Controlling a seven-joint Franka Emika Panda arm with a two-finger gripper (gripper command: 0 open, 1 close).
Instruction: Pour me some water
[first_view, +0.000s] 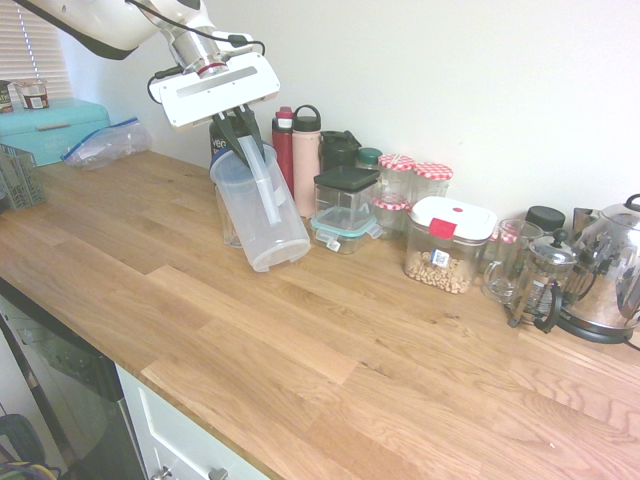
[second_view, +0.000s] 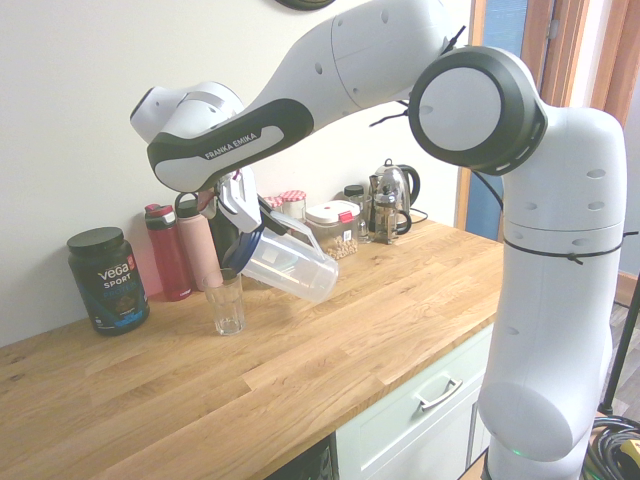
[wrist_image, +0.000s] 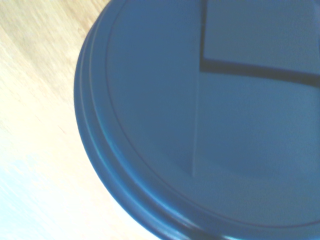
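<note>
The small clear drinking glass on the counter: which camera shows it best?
The second exterior view: the small clear drinking glass stands in plain sight there, under the tilted clear plastic pitcher. The first exterior view shows it partly hidden behind the pitcher. The wrist view shows only the pitcher's dark blue lid and some of the counter.

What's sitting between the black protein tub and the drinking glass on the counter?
Nothing: in the second exterior view, only bare counter separates the tub from the glass.
</note>
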